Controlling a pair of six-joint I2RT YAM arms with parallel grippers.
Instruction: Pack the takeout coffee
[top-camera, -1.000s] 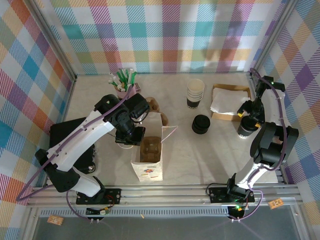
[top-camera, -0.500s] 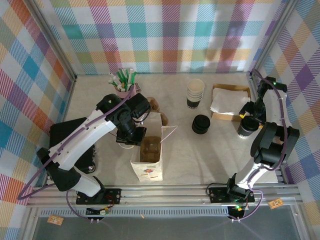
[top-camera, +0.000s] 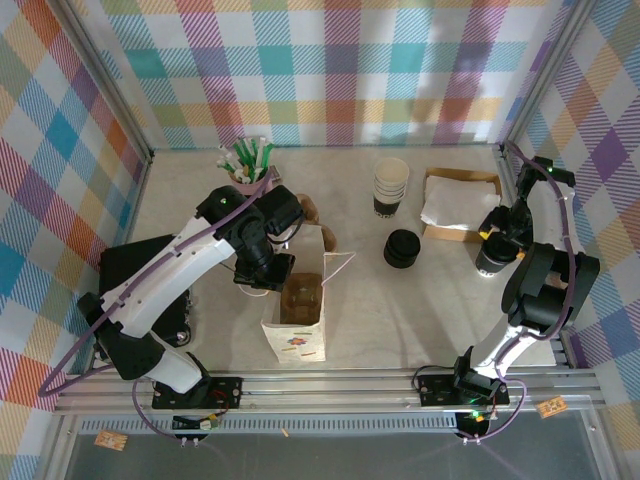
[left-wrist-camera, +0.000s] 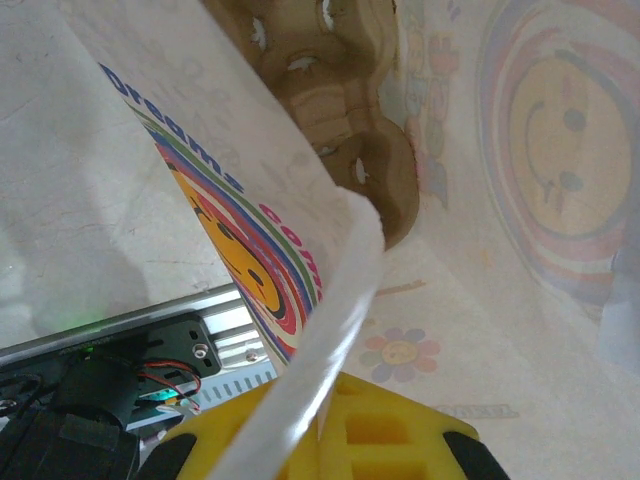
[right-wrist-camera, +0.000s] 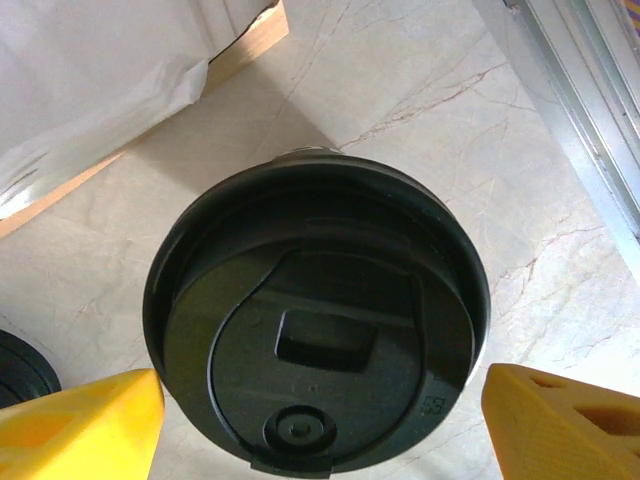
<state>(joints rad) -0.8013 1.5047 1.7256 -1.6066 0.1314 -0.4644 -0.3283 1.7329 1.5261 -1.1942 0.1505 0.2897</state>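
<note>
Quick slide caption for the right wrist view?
Right gripper, open, poised over the lidded takeout coffee beside the wooden tray.

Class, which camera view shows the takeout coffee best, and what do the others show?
Right wrist: the takeout coffee looms large, its black lid seen from above. Top external shows it small beside the right arm. Left wrist faces the paper bag.

Back & side walls: multicolour plaid cloth panels (top-camera: 340, 70) in pink, teal, orange, purple & white, framed by silver metal corner posts (top-camera: 118, 95). Work surface is a pale cream marble-look tabletop (top-camera: 400, 320) w/ faint grey veins. Silver aluminium rails (top-camera: 340, 383) run along its near edge, w/ a dark grey strip (top-camera: 330, 450) below. Light is bright & even, shadows soft.
</note>
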